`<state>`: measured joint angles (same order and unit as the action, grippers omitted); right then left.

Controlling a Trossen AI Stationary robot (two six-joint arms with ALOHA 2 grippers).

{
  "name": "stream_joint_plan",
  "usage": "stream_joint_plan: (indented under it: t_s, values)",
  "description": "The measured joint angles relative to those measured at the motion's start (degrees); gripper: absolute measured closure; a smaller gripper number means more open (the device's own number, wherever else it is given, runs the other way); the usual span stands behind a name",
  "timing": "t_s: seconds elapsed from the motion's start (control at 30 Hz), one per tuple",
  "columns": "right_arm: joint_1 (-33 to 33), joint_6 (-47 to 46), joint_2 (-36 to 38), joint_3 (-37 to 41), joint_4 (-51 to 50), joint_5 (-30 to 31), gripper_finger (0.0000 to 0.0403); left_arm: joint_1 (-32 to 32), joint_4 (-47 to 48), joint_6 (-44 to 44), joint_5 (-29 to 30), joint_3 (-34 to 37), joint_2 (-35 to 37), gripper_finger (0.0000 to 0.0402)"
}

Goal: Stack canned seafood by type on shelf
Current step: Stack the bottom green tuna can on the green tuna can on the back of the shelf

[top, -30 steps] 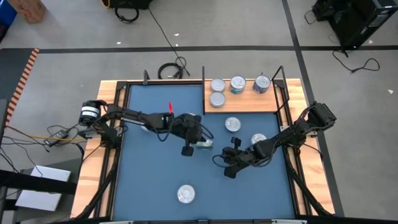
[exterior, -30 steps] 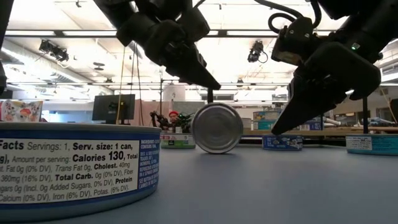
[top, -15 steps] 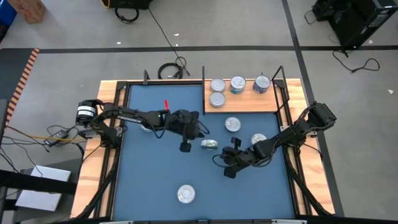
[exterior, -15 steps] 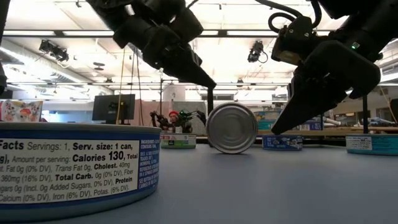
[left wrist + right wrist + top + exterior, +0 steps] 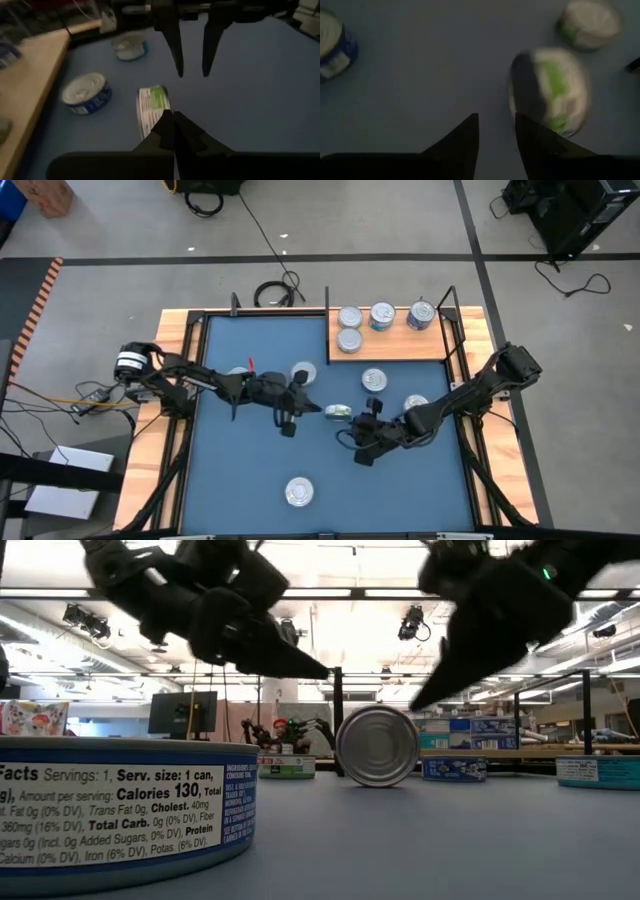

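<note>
On the blue mat [image 5: 250, 470] a tin [image 5: 338, 413] stands on edge between the closed left tool [image 5: 287, 423] and slightly parted right tool [image 5: 362, 452], lid [image 5: 377, 746] facing low view.

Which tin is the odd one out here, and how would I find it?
Look at the blue mat, midway between the two claws. There lies a tin with a green label, tipped on its edge; the other tins on the mat lie flat.

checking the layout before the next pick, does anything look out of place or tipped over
Yes: one can stands on its edge in the middle of the blue mat, its round face turned sideways, between the left gripper and the right gripper. Neither holds it. The other cans sit flat, several of them on the wooden board.
</note>
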<state>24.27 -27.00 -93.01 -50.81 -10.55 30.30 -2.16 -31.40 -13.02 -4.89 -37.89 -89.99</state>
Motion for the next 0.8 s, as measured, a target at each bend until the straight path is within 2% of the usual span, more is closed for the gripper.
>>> stream_joint_plan:
  t_s: [0.17,0.27,0.43,0.6,0.8]
  values:
    - [-1.3,4.1,0.0,-4.7,-3.6,5.9,0.0234,-0.6,-9.6,1.2,3.5,6.9,2.0,0.0401]
    - [-3.0,5.9,0.0,-5.3,-3.6,6.0,0.021,-0.5,-16.1,3.7,3.0,11.1,2.4,0.0401]
    - [-6.8,6.2,0.0,-5.4,-3.4,1.6,0.0161,-0.5,-23.3,5.7,-0.4,16.4,2.4,0.0401]
    - [-10.0,8.4,-0.1,-5.4,-2.8,-2.1,0.0119,-0.5,-28.6,5.8,-0.3,19.4,2.4,0.0401]
    - [-12.5,13.4,-1.9,-5.2,-1.6,-7.9,0.0098,-0.5,-29.4,5.8,-0.1,20.5,2.4,0.0401]
